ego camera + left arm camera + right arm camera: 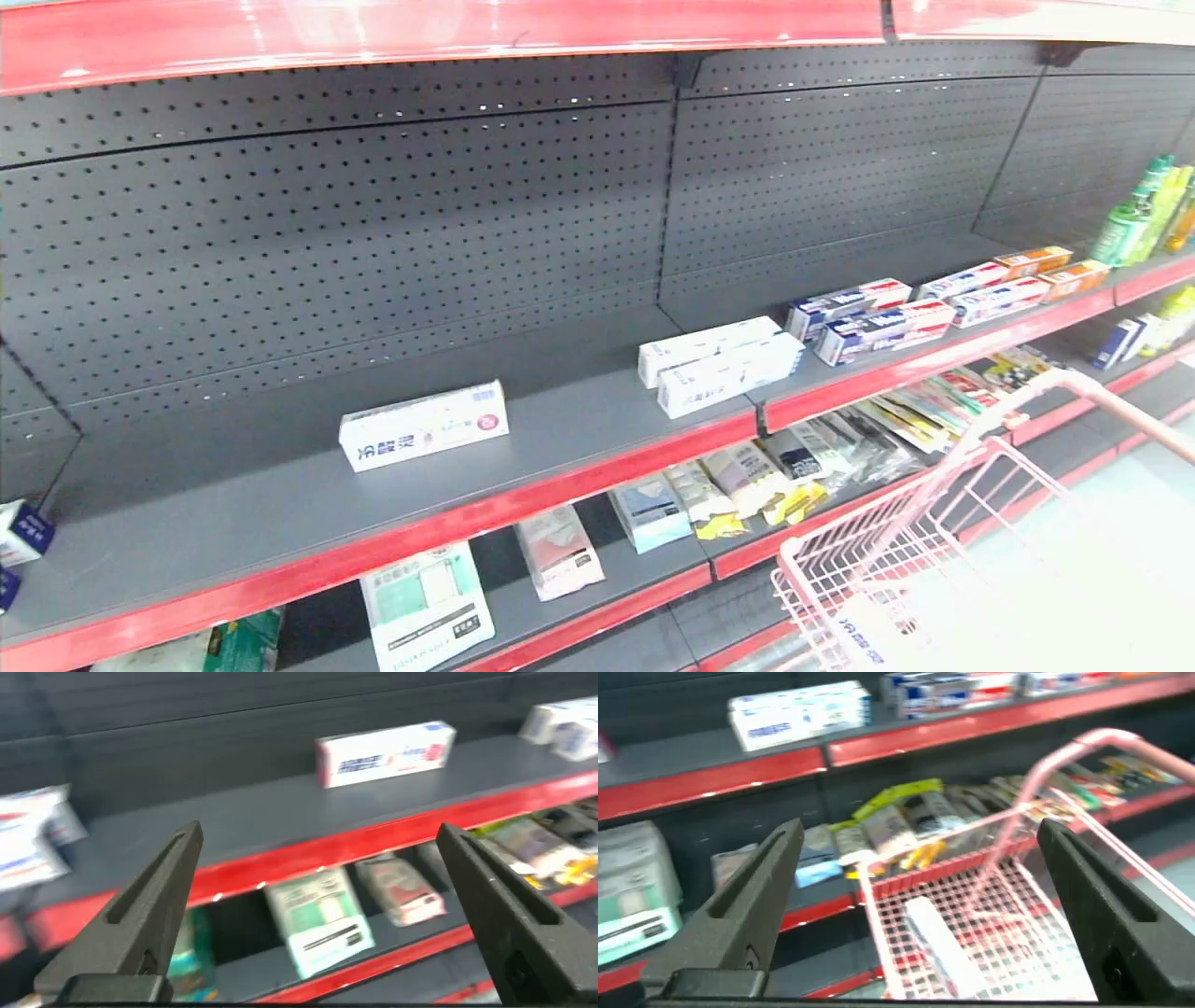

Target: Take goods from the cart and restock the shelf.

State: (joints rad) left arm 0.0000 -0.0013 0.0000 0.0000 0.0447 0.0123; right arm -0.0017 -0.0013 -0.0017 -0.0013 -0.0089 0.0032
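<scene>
We see a lone white carton [424,425] lying flat on the grey shelf [233,523]. Its long axis runs along the red front edge, well apart from the paired white cartons [719,366] farther right. The pink wire cart [882,504] holds a white pack [936,938]. The left gripper [318,833] and right gripper [920,826] both have fingers spread, holding nothing.

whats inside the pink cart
A long white box lies on the floor of the pink cart. Much of the basket lies outside the views, so other goods there cannot be told.
</scene>
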